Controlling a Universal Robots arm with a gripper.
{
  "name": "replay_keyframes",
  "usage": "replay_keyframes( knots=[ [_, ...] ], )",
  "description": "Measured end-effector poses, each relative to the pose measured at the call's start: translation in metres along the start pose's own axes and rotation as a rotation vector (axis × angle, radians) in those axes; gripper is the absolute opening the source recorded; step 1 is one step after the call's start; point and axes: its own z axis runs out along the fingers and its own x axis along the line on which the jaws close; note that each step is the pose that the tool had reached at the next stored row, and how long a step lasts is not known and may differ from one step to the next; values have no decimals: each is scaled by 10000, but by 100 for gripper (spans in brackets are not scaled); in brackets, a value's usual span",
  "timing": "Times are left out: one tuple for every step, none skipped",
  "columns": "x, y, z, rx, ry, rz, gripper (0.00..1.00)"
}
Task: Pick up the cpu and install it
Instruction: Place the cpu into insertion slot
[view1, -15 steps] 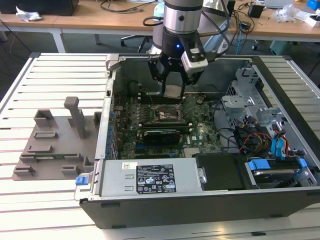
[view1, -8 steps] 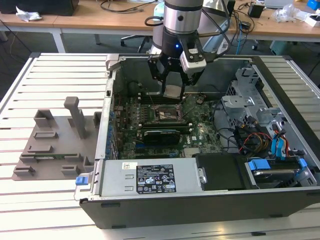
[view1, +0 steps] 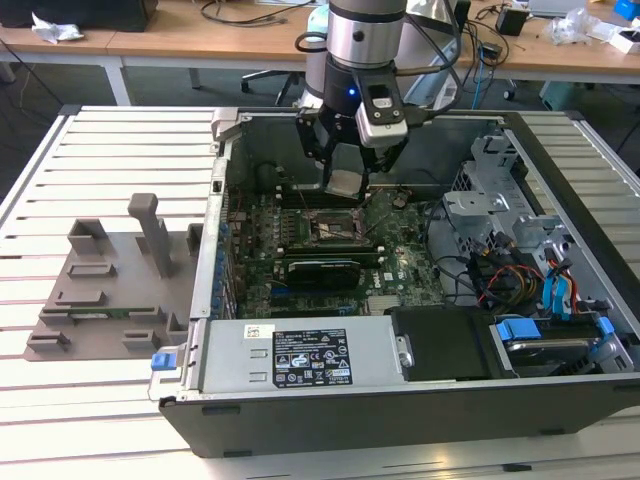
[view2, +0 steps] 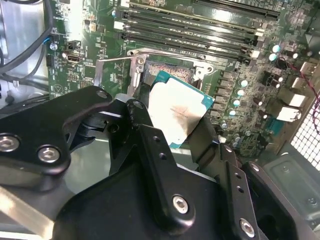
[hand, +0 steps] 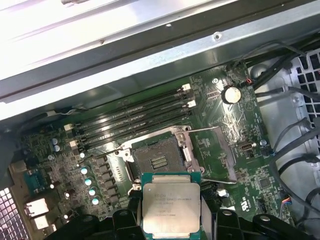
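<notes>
The small flat square cpu with its silvery-white metal lid and thin green rim is pinched edge to edge by the black two-fingered gripper, one finger pressed on each of two opposite sides. In both wrist views the lid faces the camera. The chip hangs inside the open dark computer case, above the green motherboard and not seated. The dark square metal socket lies just beside the chip in the first wrist view. It is uncovered, so its contact field shows, and its thin wire lever is swung out to one side. Long black memory slots run along the far side of the socket. In the exterior view the silver robot arm reaches straight down into the case. A grey labelled metal box sits at the case's near edge. On the exterior view's left a large grey plastic fixture with slots and posts rests on the white slatted table, well apart from the chip.
</notes>
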Motion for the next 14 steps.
replay_keyframes(
  knots=[
    [0,0,0,2,5,99,55],
    [0,0,1,4,8,178,55],
    [0,0,1,5,11,255,55],
    [0,0,1,6,13,306,55],
    [0,0,1,8,17,387,55],
    [0,0,2,9,21,480,55],
    [0,0,2,11,25,575,55],
    [0,0,2,13,28,633,55],
    [0,0,2,14,31,703,55],
    [0,0,2,15,33,777,55],
    [0,0,2,17,37,844,55],
    [0,0,3,18,40,921,55],
    [0,0,3,20,44,1011,55],
    [0,0,3,20,46,1062,55]
  ],
)
